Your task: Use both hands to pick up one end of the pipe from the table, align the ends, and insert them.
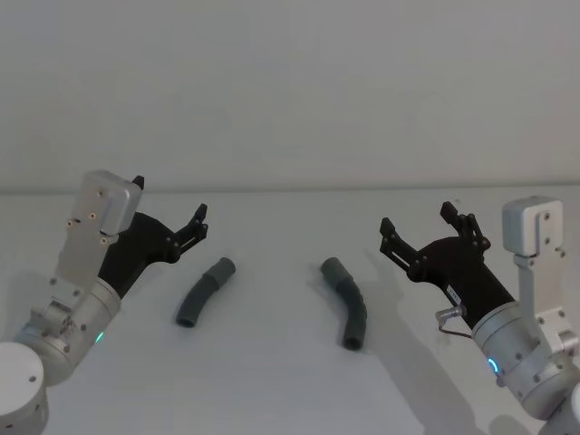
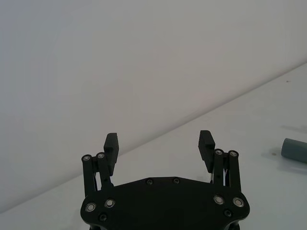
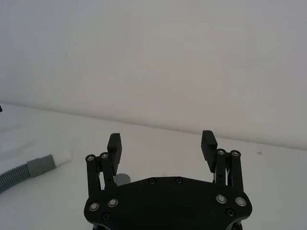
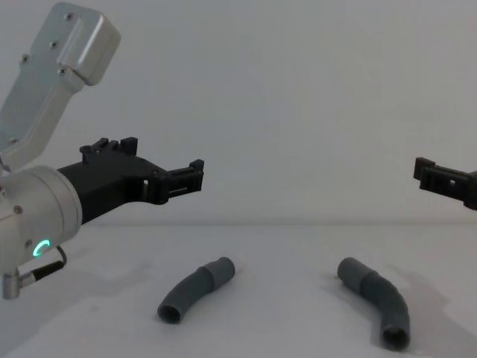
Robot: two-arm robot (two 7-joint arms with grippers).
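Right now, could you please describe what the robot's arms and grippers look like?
Both are black, skeletal two-finger grippers with silver screws: the left gripper and right gripper. Each sits on a silver cylindrical wrist; the left wrist glows green, the right wrist blue, with a thin wire loop.

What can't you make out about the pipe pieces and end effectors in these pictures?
- Left wrist view: grey pipe cuff, cut off by the right edge.
- Right wrist view: ribbed pipe piece with white plug tip runs off the left edge; another grey pipe end is half hidden behind the right end effector.
- Chest view: right end effector cut off by the right edge.
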